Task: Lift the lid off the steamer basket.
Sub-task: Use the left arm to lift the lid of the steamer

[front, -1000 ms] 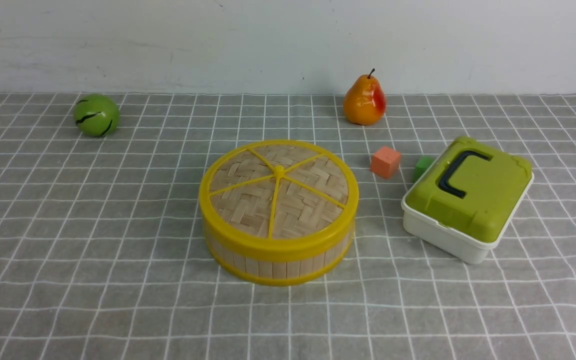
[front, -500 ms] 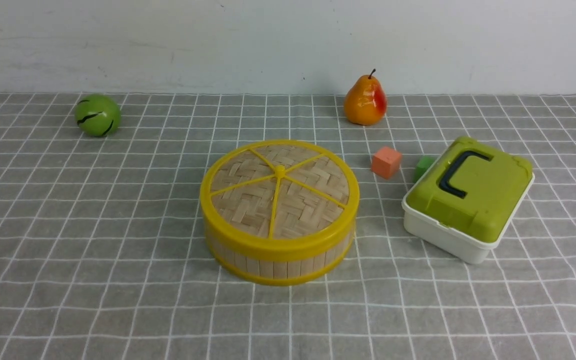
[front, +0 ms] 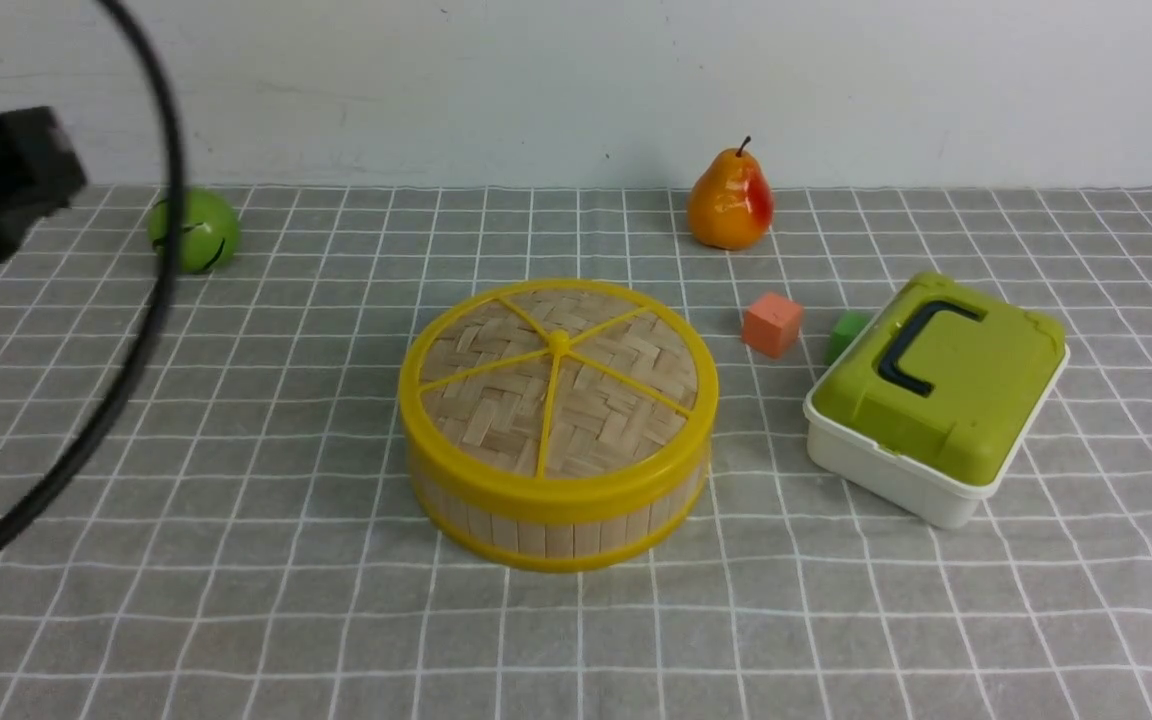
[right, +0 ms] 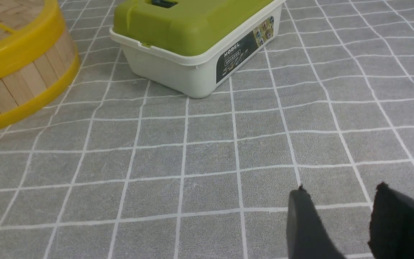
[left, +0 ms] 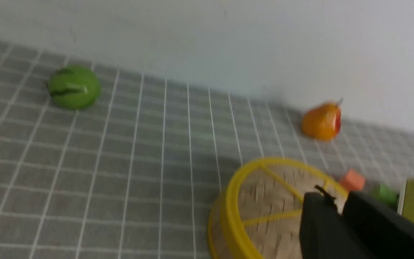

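Two grippers and one lidded basket are being logged. Lid [front: 556, 385] is sitting flush on the basket [front: 556, 525], which is resting at the centre of the checked cloth [front: 236, 450]; removal is not yet starting. Left gripper [left: 338, 201] is hanging above the cloth at the basket's 9 o'clock, fingers drawn nearly together on nothing, though its view is blurring. Right gripper [right: 341, 189] is idling low over the cloth at about 4 o'clock, fingers spread and empty. Bystanders are lying clear: ball [front: 194, 231] at 10 o'clock, pear [front: 731, 200] at 1 o'clock, two cubes [front: 772, 323] at 2 o'clock, box [front: 936, 400] at 3 o'clock. Doing the approach well is likely meaning reopening the left fingers, centring over the knob [front: 558, 341] or a spoke, descending straight and lifting vertically so the basket is not dragging along. Against the earlier frames, the left arm and its cable [front: 151, 320] are now intruding at the front view's 9 to 10 o'clock edge, crossing the ball; everything on the cloth is staying put.
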Robot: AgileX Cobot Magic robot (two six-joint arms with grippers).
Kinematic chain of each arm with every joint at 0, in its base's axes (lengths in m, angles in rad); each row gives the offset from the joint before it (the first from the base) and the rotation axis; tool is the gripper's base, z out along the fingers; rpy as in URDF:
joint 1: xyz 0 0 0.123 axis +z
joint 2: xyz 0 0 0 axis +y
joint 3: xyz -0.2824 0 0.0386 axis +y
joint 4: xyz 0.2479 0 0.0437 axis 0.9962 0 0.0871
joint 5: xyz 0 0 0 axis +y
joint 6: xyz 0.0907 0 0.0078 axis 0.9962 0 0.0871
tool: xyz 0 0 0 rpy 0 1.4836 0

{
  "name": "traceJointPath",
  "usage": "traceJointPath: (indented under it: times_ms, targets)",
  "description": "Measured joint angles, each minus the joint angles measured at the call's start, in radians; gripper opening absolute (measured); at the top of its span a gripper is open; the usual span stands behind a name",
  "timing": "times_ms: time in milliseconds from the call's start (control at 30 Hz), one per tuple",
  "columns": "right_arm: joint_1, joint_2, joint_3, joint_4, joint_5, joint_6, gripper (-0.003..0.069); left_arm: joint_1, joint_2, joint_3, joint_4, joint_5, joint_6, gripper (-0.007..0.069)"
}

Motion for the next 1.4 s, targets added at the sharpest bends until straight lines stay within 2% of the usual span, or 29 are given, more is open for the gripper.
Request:
traceJointPath:
  times_ms: [100, 167, 200, 233, 333, 500, 633, 667, 800, 833, 867, 933, 1133, 1400]
  targets:
    - [0.000, 0.000, 0.000, 0.000, 0.000, 0.000, 0.0241, -0.073, 0.151, -0.159, -0.042, 0.166, 0.110, -0.0013]
    - [0.000, 0.000, 0.000, 0.000, 0.000, 0.000, 0.0241, -0.122, 0.267, -0.310, -0.096, 0.300, 0.181, -0.0013]
    - [0.000, 0.000, 0.000, 0.000, 0.000, 0.000, 0.0241, -0.126, 0.278, -0.310, -0.101, 0.300, 0.186, -0.0013]
    - [0.000, 0.000, 0.000, 0.000, 0.000, 0.000, 0.0241, -0.151, 0.349, -0.396, -0.137, 0.365, 0.212, -0.0013]
    - [0.000, 0.000, 0.000, 0.000, 0.000, 0.000, 0.0241, -0.194, 0.498, -0.574, -0.190, 0.471, 0.230, -0.0013]
    - [0.000, 0.000, 0.000, 0.000, 0.000, 0.000, 0.0241, -0.227, 0.665, -0.758, -0.169, 0.546, 0.230, -0.0007]
    - [0.000, 0.000, 0.000, 0.000, 0.000, 0.000, 0.0241, -0.246, 0.783, -0.874, -0.098, 0.582, 0.230, 0.0074]
    - [0.000, 0.000, 0.000, 0.000, 0.000, 0.000, 0.0241, -0.255, 0.837, -0.913, -0.065, 0.598, 0.230, 0.0141]
    - [0.000, 0.000, 0.000, 0.000, 0.000, 0.000, 0.0241, -0.272, 0.958, -1.005, -0.006, 0.622, 0.230, 0.0320]
    - [0.000, 0.000, 0.000, 0.000, 0.000, 0.000, 0.0241, -0.273, 0.964, -1.005, 0.000, 0.621, 0.230, 0.0328]
    - [0.000, 0.000, 0.000, 0.000, 0.000, 0.000, 0.0241, -0.278, 1.003, -1.031, 0.016, 0.626, 0.230, 0.0377]
    - [0.000, 0.000, 0.000, 0.000, 0.000, 0.000, 0.0241, -0.280, 1.050, -1.050, 0.046, 0.626, 0.230, 0.0424]
    - [0.000, 0.000, 0.000, 0.000, 0.000, 0.000, 0.0241, -0.280, 1.130, -1.057, 0.112, 0.634, 0.230, 0.0442]
    - [0.000, 0.000, 0.000, 0.000, 0.000, 0.000, 0.0241, -0.280, 1.175, -1.058, 0.116, 0.625, 0.230, 0.0363]
